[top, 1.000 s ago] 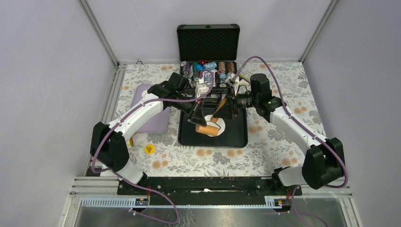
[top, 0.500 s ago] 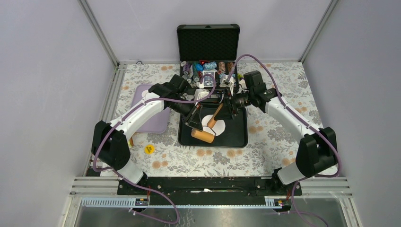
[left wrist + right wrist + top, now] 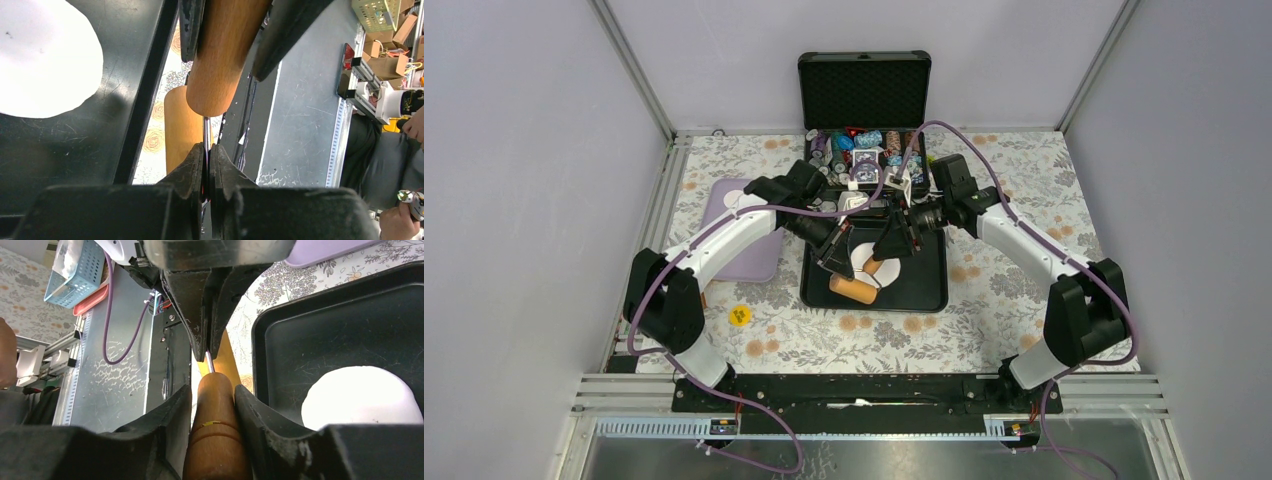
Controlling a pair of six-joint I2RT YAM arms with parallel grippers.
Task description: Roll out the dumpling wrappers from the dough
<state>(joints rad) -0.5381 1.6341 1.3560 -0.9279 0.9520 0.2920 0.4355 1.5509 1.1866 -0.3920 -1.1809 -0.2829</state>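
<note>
Flat, apparently roundish white dough on the black tray.

Top external: high above the near edge, looking down and forward over the whole counter. Both wrist cameras: very close, sighting along their own jaws. All share rolling pin, black tray, dough.

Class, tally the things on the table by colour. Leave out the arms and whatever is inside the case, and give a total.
Black: 2 (tray, case)
White: 2 (dough, round piece on the board)
Wood brown: 1 (rolling pin)
Purple: 1 (board)
Yellow: 1 (disc)
Total: 7
</note>
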